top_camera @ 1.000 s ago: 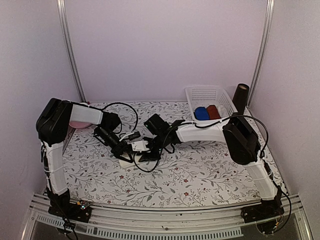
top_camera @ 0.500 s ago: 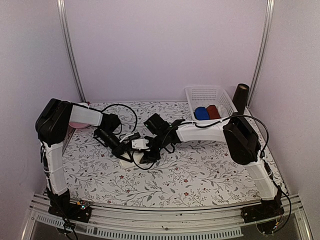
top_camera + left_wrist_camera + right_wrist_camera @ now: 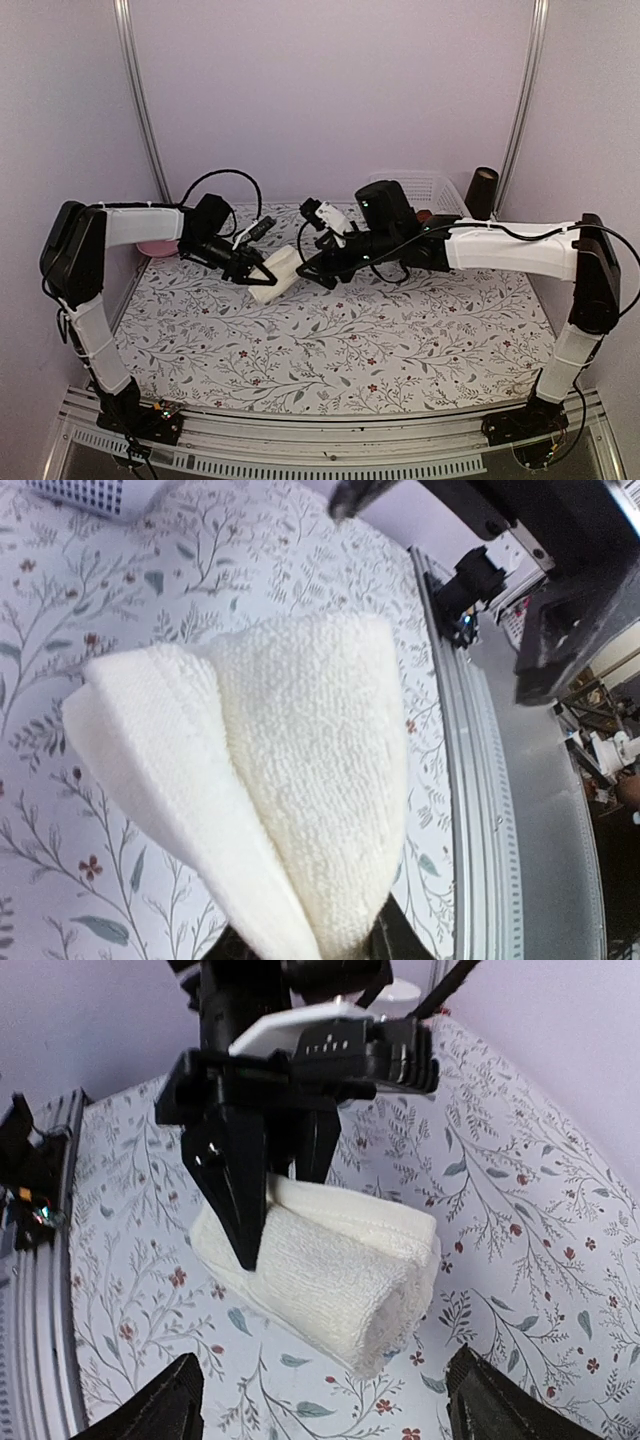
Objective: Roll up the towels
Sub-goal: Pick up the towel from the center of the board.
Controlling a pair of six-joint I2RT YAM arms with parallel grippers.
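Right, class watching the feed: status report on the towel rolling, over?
Left claw shut on cream towel, rolled. Right claw open, facing it, not touching. Towel between them.

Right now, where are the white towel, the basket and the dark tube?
cream towel (image 3: pixel 340 1265), right wrist view, middle of the roll.
basket (image 3: pixel 430 185), top view, back mesh wall.
dark tube (image 3: pixel 483 190), top view, its side.

This is a robot test cell in a lab. Plain lavender panels (image 3: pixel 330 90) wall in the tabletop (image 3: pixel 400 340) on three sides, with metal posts (image 3: pixel 140 100) at 11 and 1 o'clock. An aluminium rail (image 3: pixel 330 425) at 6 o'clock carries the cabled left arm (image 3: pixel 100 330) and right arm (image 3: pixel 560 350). In the left wrist view, electronics (image 3: pixel 470 580) sit beyond the rail.
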